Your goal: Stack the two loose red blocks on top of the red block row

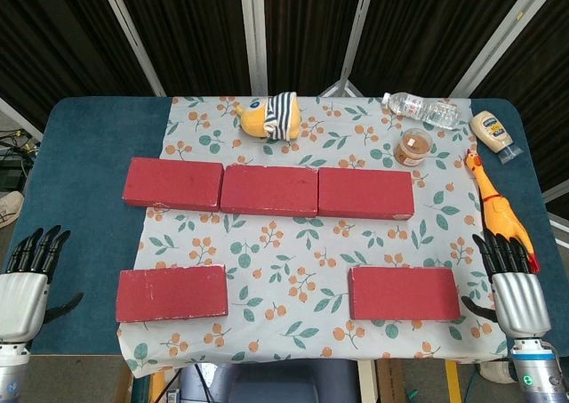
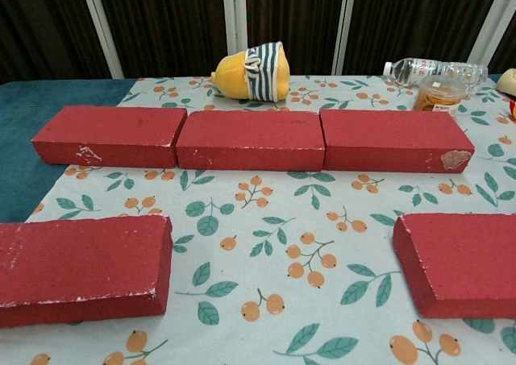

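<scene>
Across the middle of the cloth point(image 1: 293, 243), three red blocks lie end to end, touching, as one row point(image 1: 269, 189); the chest view shows the same row point(image 2: 250, 138) with chipped corners at its far ends. Nearer the robot lie two loose red blocks, flat on the cloth and well apart from each other: the left block point(image 1: 172, 293) sits below the row's left end, the right block point(image 1: 404, 293) below its right end, with a strip of patterned cloth between each and the row. Both loose blocks also show in the chest view, at the lower left point(image 2: 81, 267) and lower right point(image 2: 459, 262). Two hands are in view, head view only. The left hand point(image 1: 24, 287) rests over the blue tabletop point(image 1: 80, 154) at the near left edge, fingers straight and apart, holding nothing, well left of the left block. The right hand point(image 1: 514, 287) is at the near right edge, fingers likewise spread and empty, just right of the right block without touching it. Behind the row stand one striped plush toy point(image 1: 267, 116), one water bottle point(image 1: 420, 109) on its side, one small jar point(image 1: 413, 147), one sauce bottle point(image 1: 495, 132) and one rubber chicken point(image 1: 498, 209).
</scene>
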`<state>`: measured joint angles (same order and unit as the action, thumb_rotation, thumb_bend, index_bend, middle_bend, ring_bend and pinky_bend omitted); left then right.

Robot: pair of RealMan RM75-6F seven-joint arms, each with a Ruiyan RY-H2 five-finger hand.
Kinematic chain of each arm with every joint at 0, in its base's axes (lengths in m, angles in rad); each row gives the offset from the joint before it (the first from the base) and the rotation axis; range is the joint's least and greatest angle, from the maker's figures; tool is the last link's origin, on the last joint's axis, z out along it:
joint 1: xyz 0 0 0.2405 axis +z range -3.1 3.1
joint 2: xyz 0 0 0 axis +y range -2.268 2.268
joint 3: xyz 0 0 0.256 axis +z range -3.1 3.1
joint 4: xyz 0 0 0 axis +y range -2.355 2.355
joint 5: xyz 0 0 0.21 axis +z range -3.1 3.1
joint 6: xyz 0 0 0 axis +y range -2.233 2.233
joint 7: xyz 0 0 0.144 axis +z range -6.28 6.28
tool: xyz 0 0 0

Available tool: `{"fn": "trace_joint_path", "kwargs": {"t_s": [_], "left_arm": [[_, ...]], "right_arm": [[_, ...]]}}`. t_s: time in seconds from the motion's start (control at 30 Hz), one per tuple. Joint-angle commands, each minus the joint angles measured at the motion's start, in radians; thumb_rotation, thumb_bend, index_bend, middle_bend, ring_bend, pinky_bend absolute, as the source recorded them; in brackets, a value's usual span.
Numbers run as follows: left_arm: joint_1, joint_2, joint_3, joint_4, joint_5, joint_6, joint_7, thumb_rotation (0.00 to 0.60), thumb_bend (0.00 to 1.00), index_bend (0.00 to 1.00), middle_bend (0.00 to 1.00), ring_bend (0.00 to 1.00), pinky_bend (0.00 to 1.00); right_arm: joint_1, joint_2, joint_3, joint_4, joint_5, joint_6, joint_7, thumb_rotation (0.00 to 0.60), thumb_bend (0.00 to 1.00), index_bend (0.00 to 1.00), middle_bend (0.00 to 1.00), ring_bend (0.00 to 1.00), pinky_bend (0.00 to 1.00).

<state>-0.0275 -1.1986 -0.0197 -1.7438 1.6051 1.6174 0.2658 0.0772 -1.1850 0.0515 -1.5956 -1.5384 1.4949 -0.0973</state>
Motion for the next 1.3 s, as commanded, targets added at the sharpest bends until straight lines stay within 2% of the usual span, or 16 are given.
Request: {"fn": "trace_joint_path", "kwargs": {"t_s": [0.03, 0.5, 0.87, 1.3], "left_arm": [[0.005, 0.002, 0.002, -0.001, 0.012, 0.013, -0.004, 0.6, 0.0, 0.08, 0.04, 0.0, 0.09], [0.001, 0.001, 0.006, 0.003, 0.014, -0.005, 0.004, 0.6, 0.0, 0.08, 0.04, 0.0, 0.09], [0.006, 0.008, 0.006, -0.01, 0.008, -0.005, -0.003, 0.6, 0.0, 0.08, 0.04, 0.0, 0.09], [0.003, 0.011, 0.004, -0.01, 0.005, -0.014, 0.0, 0.6, 0.0, 0.08, 0.04, 0.0, 0.09]], "right_arm": [[0.001, -0.001, 0.001, -0.001, 0.004, -0.002, -0.004, 0.6, 0.1, 0.0, 0.0, 0.0, 0.0], [-0.002, 0.006, -0.017, -0.018, -0.017, -0.003, 0.004, 0.6, 0.1, 0.0, 0.0, 0.0, 0.0], [0.024, 0.046, -0.092, -0.045, -0.039, -0.134, -0.012, 0.6, 0.1, 0.0, 0.0, 0.0, 0.0], [0.046, 0.019, -0.11, -0.061, 0.015, -0.233, -0.108, 0.6, 0.1, 0.0, 0.0, 0.0, 0.0]]}}
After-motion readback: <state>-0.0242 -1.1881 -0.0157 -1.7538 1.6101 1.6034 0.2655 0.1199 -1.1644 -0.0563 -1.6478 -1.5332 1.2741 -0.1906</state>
